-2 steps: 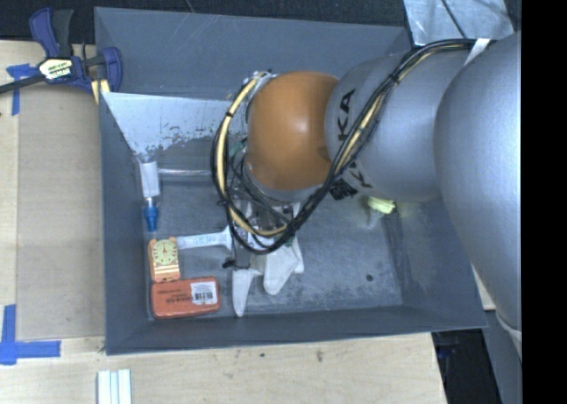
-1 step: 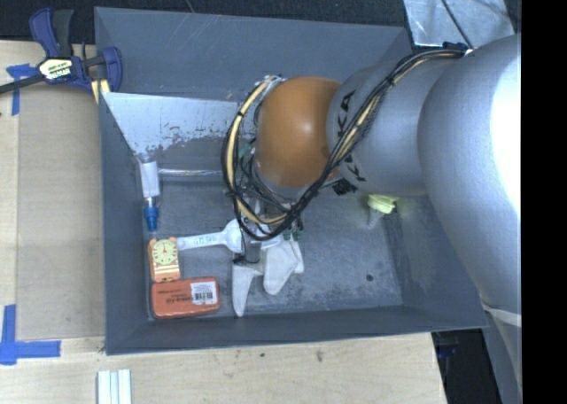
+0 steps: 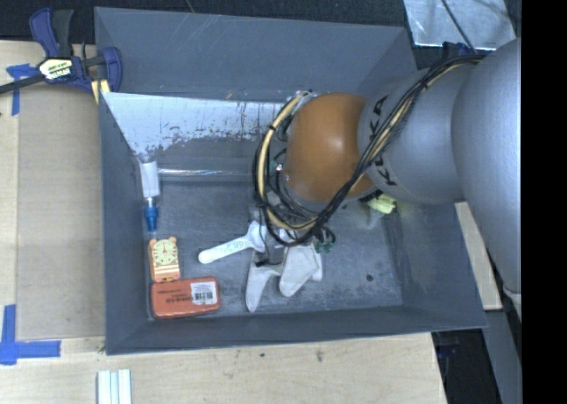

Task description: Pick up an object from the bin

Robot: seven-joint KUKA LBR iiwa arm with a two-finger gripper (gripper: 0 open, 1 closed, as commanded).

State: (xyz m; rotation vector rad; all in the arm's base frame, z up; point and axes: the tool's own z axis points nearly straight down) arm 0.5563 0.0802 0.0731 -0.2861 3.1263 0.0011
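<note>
My gripper (image 3: 276, 280) reaches down from under the orange dome to the bin floor near the front wall, a little right of the middle. Its two pale fingers (image 3: 255, 287) stand apart, open, with nothing visible between them. A white elongated piece (image 3: 223, 251), like a flat handle, lies just left of the fingers and runs in under the wrist. Further left lies a flat orange packet with a barcode label (image 3: 184, 296), close to the front wall.
A small orange box with a dial face (image 3: 164, 258) sits above the packet. A clear tube with a blue tip (image 3: 149, 190) lies along the left wall. A small yellow-green thing (image 3: 381, 205) lies right of the arm.
</note>
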